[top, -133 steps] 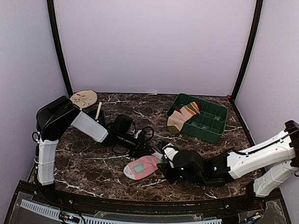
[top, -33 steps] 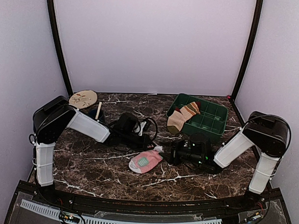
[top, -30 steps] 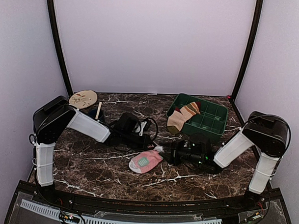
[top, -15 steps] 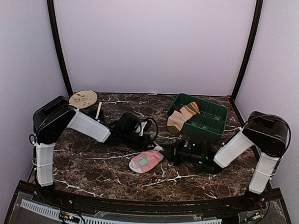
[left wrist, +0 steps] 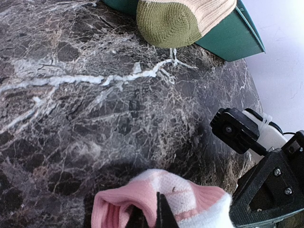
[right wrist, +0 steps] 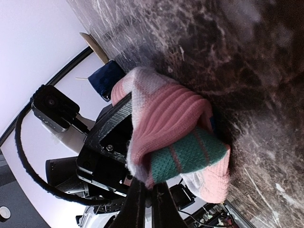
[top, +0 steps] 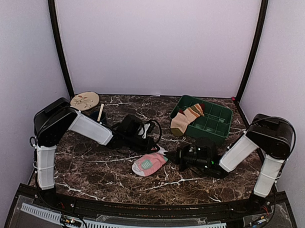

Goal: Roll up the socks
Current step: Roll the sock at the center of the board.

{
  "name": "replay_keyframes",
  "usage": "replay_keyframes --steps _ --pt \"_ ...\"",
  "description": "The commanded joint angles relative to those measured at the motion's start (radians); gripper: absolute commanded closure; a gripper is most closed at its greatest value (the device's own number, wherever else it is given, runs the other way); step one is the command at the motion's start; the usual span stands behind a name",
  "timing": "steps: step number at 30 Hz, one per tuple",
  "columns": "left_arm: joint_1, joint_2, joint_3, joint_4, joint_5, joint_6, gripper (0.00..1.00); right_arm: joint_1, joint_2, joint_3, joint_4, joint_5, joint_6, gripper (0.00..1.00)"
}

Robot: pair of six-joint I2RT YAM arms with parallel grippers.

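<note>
The pink sock lies flat on the marble tabletop between my two arms, mint heel patch up. Its long axis runs on a slant from the toe at the near left to the cuff at the far right.

Both of my grippers meet at that cuff end. My left gripper is clamped narrow on the cuff's rim, reaching in from the far left. My right gripper is pinched tight too, and from its wrist view it seems to have the sock's edge beside the mint patch.

The toe end points away from both, toward my bases, so I judge a roll would have to travel along that slant.

The tan striped sock hangs over the rim of the green compartment tray, well apart and nearer my right arm.
</note>
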Motion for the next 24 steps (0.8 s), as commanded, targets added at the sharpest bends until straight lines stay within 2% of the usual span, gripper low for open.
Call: replay_keyframes --steps 1,6,14,24 --pt "-0.004 -0.045 0.015 -0.025 -0.019 0.010 1.00 -0.015 -0.009 -0.024 0.024 -0.033 0.039 1.00" --pt "-0.004 -0.040 0.018 -0.032 -0.021 -0.008 1.00 -0.026 -0.043 -0.026 -0.068 -0.070 -0.075 1.00" --pt "-0.003 -0.036 0.021 -0.042 -0.020 -0.030 1.00 -0.054 -0.105 0.027 -0.330 -0.101 -0.327 1.00" --pt "0.004 -0.041 0.010 -0.037 -0.007 -0.057 1.00 -0.058 -0.081 0.107 -0.508 -0.131 -0.523 1.00"
